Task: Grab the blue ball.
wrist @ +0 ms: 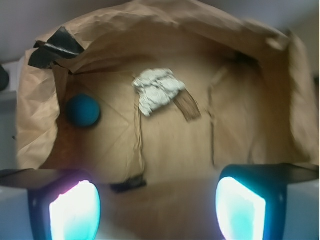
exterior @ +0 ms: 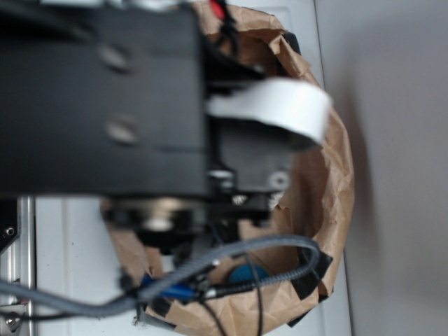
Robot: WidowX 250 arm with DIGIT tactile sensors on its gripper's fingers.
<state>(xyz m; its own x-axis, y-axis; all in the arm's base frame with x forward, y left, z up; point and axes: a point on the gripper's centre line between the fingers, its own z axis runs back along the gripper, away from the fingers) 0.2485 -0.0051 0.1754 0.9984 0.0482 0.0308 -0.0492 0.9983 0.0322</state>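
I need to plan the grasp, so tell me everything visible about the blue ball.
The blue ball is small, round and teal-blue with a matte look; blur hides any finer texture. It rests on the floor of the brown paper bag, against the left wall in the wrist view, well apart from the crumpled white paper wad. The gripper hovers open above, touching nothing.

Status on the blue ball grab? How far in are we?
Done: the arm is positioned over the open brown paper bag. In hand: nothing; the gripper is open and empty, above the bag floor. Left: the blue ball sits untouched by the bag's left wall in the wrist view, apart from the crumpled white paper wad near the middle. The fingers likely need to shift toward the ball, descend and close.
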